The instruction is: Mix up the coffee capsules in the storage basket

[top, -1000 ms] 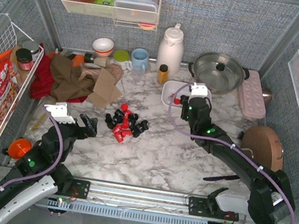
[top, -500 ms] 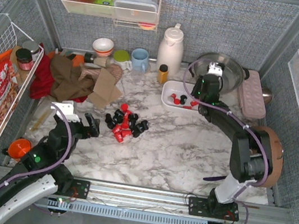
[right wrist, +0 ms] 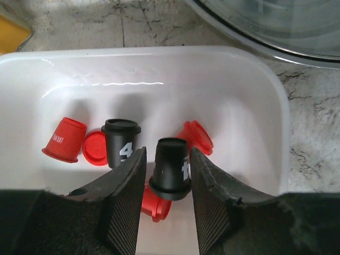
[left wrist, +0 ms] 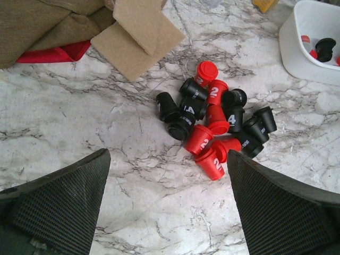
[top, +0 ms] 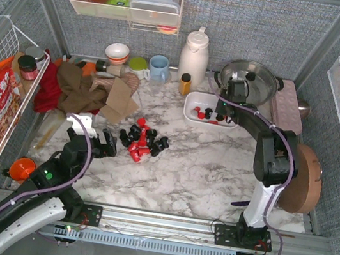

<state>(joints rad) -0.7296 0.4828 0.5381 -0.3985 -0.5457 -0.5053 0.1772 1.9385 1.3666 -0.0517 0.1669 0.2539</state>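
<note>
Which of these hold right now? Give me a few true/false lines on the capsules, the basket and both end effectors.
1. The right end effector has a black capsule between its fingers, over the storage basket. True.
2. The left end effector is shut on a red capsule. False: it is open and empty, above the table near the capsule pile.
3. Every capsule is in the basket. False: most lie in the pile on the table.
4. The basket holds both colours. True: a red pod and a black pod marked 4 lie in it.
</note>
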